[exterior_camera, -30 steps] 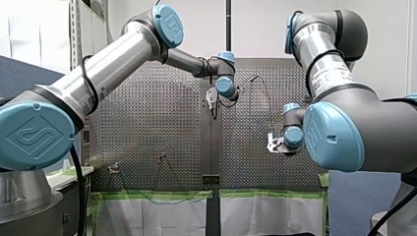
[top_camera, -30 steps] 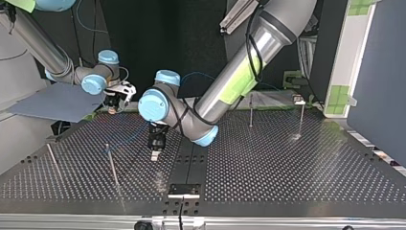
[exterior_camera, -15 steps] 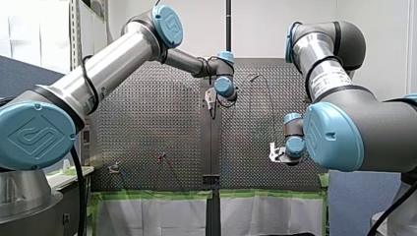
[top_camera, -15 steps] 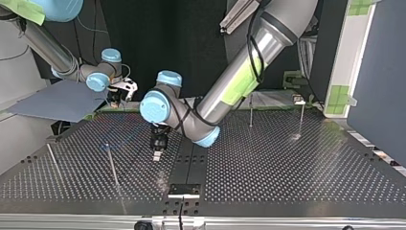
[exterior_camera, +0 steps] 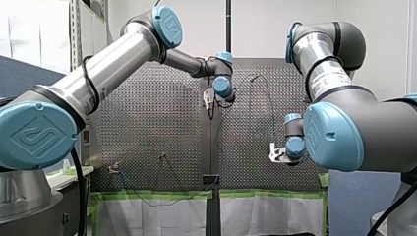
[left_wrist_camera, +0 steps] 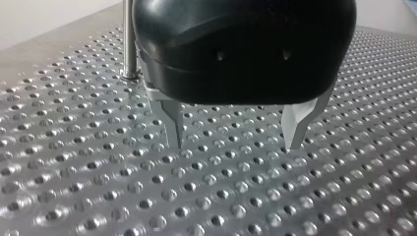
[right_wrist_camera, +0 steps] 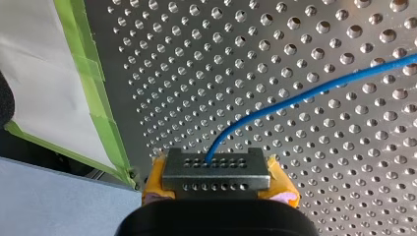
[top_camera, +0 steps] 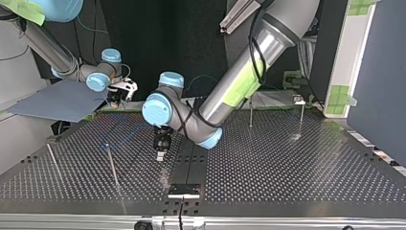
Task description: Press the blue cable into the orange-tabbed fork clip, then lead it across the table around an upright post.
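My left gripper hung just above the bench, its metal fingers spread wide with nothing between them. A post stood just behind it. My right gripper had its yellow pads closed on the cable, which ran ahead over the bench.

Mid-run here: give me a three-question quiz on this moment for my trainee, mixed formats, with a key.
1. True or false: my left gripper is shut on the blue cable.
2. What lines the table edge near my right gripper? A green tape; B red cloth; C foam.
3. Fill in: beyond my left gripper's fingers stands an upright ____.
Key: 1 false; 2 A; 3 post.
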Tool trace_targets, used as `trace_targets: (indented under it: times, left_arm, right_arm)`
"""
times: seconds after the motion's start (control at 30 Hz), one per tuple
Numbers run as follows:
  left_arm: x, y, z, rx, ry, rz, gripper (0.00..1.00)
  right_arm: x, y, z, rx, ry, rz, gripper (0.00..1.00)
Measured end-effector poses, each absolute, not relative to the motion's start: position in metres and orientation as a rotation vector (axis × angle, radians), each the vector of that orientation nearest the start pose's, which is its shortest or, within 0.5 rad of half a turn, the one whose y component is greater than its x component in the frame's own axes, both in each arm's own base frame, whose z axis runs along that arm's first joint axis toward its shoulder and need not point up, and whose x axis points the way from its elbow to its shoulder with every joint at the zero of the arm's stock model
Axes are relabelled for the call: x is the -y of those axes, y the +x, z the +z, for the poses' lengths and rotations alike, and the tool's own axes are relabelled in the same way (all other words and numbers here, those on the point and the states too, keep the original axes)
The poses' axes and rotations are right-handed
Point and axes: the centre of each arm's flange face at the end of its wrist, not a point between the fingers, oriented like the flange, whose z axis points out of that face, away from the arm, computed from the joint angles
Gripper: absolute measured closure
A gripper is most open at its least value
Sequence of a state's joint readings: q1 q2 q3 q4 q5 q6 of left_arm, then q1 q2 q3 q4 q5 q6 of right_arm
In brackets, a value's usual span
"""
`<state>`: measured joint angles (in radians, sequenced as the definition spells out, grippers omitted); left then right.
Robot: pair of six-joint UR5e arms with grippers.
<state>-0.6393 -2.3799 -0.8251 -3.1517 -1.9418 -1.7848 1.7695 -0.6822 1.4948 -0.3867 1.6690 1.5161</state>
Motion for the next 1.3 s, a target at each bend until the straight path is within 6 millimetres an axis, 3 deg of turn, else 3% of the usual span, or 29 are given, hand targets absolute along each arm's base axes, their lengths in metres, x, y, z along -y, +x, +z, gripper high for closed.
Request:
trace_targets:
  times: [0.3, 0.7, 1.0, 1.3]
  left_arm:
    - [0.516, 0.579, 0.332, -1.699, 0.012, -0.257, 0.00]
    - [0.475, 0.572, 0.379, -1.703, -0.054, -0.215, 0.00]
    - [0.468, 0.550, 0.403, -1.665, -0.053, -0.236, 0.00]
    - [0.460, 0.509, 0.420, -1.706, -0.009, -0.225, 0.00]
  right_arm:
    - [0.612, 0.250, 0.015, 1.359, 1.649, 0.978, 1.00]
    - [0.613, 0.250, 0.017, 1.357, 1.650, 0.982, 1.00]
    - [0.613, 0.250, 0.017, 1.356, 1.651, 0.983, 1.00]
    - [0.613, 0.250, 0.017, 1.357, 1.651, 0.984, 1.00]
